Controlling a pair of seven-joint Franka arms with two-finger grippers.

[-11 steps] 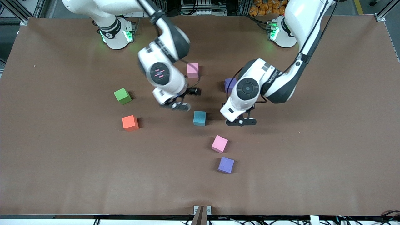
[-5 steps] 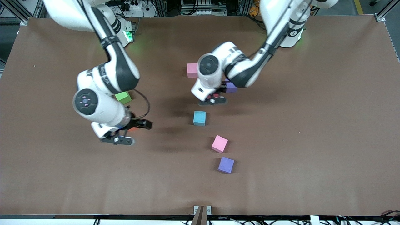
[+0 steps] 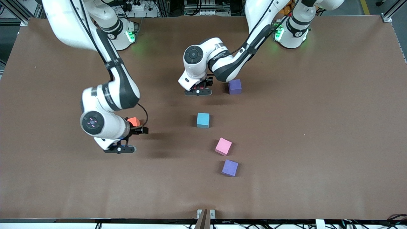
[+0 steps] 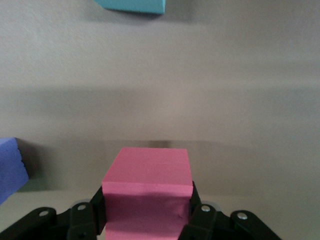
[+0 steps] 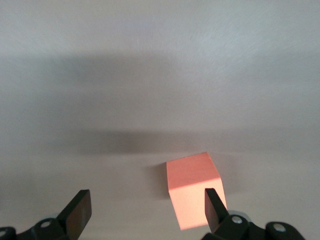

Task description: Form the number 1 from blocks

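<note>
Left gripper [image 4: 147, 220] is clenching a pink block [image 4: 148, 187] at upper centre; right gripper [image 5: 145, 210], fingers spread, is hovering over the orange block [image 5: 196, 189] at centre left

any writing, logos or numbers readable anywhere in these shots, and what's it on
Left arm: light lettering on the dark band near the wrist, too small to read.
Right arm: light lettering on the dark band near the wrist, also too small to read.
The blocks, such as the light blue block and the pink block in the left gripper, bear no text.
Nothing else is legible.
</note>
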